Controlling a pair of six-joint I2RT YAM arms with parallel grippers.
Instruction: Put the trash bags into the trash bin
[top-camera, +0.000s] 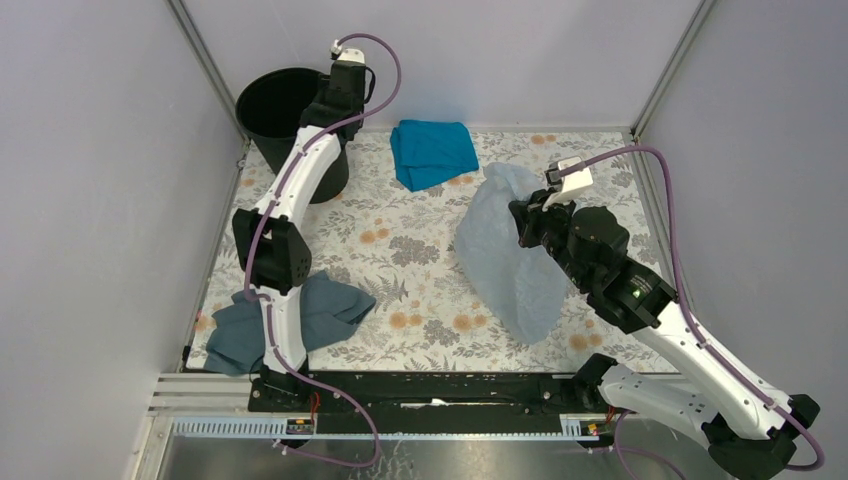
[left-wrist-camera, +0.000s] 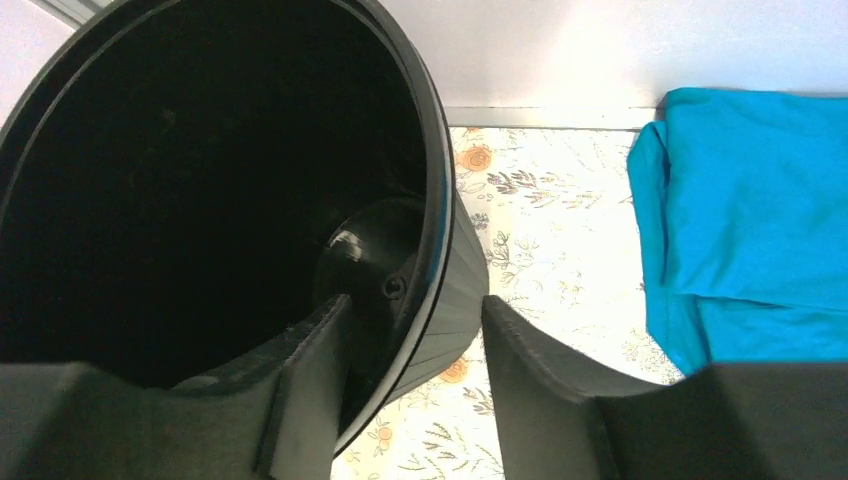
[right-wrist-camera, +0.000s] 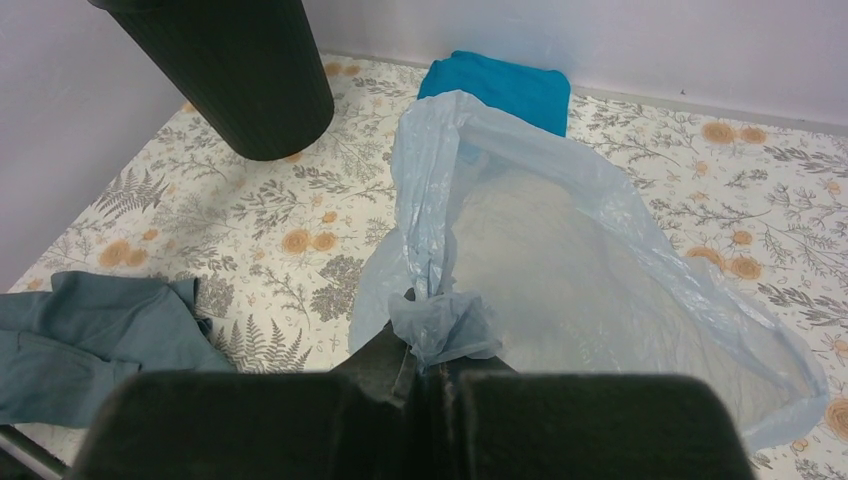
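The black trash bin stands at the far left corner. My left gripper is open at its right rim. In the left wrist view the gripper straddles the bin's rim, one finger inside and one outside, without clamping it. The pale blue-grey trash bag hangs from my right gripper over the right half of the table. My right gripper is shut on a bunched edge of the bag. In the right wrist view the gripper pinches that bunch and the bag billows open beyond it.
A teal cloth lies at the back centre, right of the bin. A dark slate-grey cloth lies at the front left by the left arm's base. Grey walls close in the left, back and right sides.
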